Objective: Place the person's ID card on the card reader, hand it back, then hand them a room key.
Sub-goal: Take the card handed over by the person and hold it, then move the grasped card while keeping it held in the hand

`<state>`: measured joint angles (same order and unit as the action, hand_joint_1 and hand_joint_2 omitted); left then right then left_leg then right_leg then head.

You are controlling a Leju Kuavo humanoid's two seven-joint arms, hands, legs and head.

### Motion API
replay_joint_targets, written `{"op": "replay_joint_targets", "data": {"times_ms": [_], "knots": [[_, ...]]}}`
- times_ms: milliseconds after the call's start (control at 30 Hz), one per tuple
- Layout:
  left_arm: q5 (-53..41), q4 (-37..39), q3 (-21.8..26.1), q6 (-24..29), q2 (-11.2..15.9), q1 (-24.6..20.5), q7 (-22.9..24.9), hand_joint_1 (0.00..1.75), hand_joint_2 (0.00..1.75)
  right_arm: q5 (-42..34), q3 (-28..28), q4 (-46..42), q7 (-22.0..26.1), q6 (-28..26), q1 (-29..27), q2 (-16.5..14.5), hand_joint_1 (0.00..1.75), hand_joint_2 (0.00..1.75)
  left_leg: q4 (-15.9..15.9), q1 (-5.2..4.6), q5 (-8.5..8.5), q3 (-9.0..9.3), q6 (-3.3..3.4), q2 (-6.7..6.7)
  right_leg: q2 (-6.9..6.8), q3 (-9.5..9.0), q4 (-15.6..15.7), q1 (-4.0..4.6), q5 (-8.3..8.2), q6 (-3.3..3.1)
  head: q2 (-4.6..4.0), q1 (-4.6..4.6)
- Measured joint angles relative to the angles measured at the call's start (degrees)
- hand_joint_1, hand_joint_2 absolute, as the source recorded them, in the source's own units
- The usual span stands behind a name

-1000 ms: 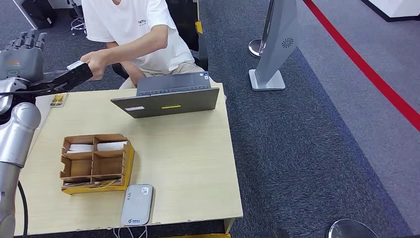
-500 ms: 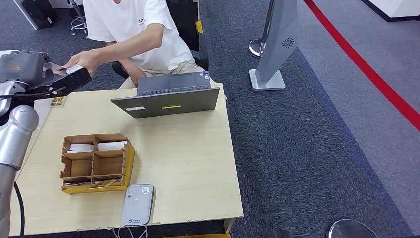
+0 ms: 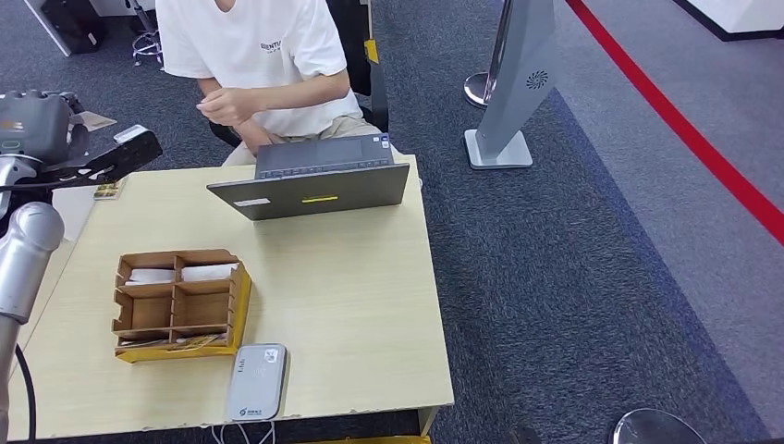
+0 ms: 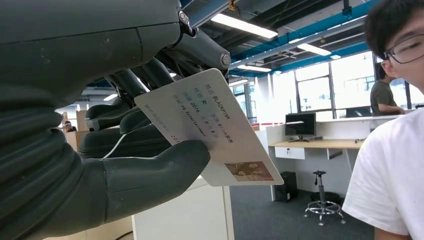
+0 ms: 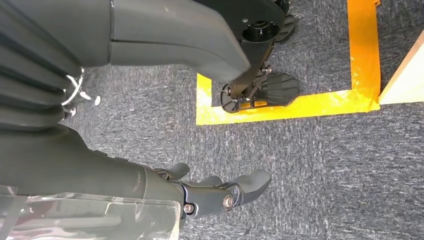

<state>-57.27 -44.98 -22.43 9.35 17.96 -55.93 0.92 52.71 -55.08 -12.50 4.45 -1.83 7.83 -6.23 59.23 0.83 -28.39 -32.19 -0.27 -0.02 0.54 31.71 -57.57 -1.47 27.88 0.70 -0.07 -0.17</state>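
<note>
At the table's near edge lies the grey card reader point(image 3: 256, 381), its top bare. Just behind it stands a cardboard organiser point(image 3: 178, 302) with white cards in its far compartments. Farther back an open laptop point(image 3: 314, 178) faces the person point(image 3: 263, 55), whose hand point(image 3: 226, 106) is drawn in toward the chest. At the far left, the left hand point(image 4: 125, 150) pinches the ID card point(image 4: 210, 127) between thumb and fingers, raised above the table's point(image 3: 351, 296) corner. The right hand point(image 5: 220, 192) hangs over carpet, fingers loosely spread, holding nothing.
</note>
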Motion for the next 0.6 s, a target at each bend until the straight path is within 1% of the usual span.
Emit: {"op": "replay_joint_targets", "data": {"times_ms": [133, 400, 600], "knots": [[0.20, -3.83, -0.36, 0.18, 0.09, 2.81, -0.07, 1.75, 1.75, -0.73, 0.00, 0.00, 0.38, -0.14, -0.24, 0.00, 0.00, 1.75, 0.00, -0.02, 0.00, 0.00, 0.00, -0.01, -0.01, 0.00, 0.01, -0.01, 0.00, 0.00, 0.00, 0.01], [0.75, -20.96, -3.37, -0.21, -0.23, 14.80, -0.66, 1.75, 1.75, -2.23, -0.11, 0.05, 2.10, -0.19, -1.65, 0.00, 0.00, 1.75, 0.00, -0.04, -0.03, -0.04, 0.02, 0.00, -0.01, 0.03, 0.04, -0.03, 0.01, 0.01, 0.00, 0.00], [-0.11, -29.87, -5.28, -0.10, -0.37, 20.89, -1.13, 1.75, 1.75, -2.75, -0.38, 0.11, 2.65, -0.50, -2.46, 0.00, 0.00, 1.75, 0.00, -0.03, -0.03, -0.05, 0.02, 0.00, -0.01, 0.05, 0.05, -0.02, 0.01, 0.02, 0.01, -0.01]]}}
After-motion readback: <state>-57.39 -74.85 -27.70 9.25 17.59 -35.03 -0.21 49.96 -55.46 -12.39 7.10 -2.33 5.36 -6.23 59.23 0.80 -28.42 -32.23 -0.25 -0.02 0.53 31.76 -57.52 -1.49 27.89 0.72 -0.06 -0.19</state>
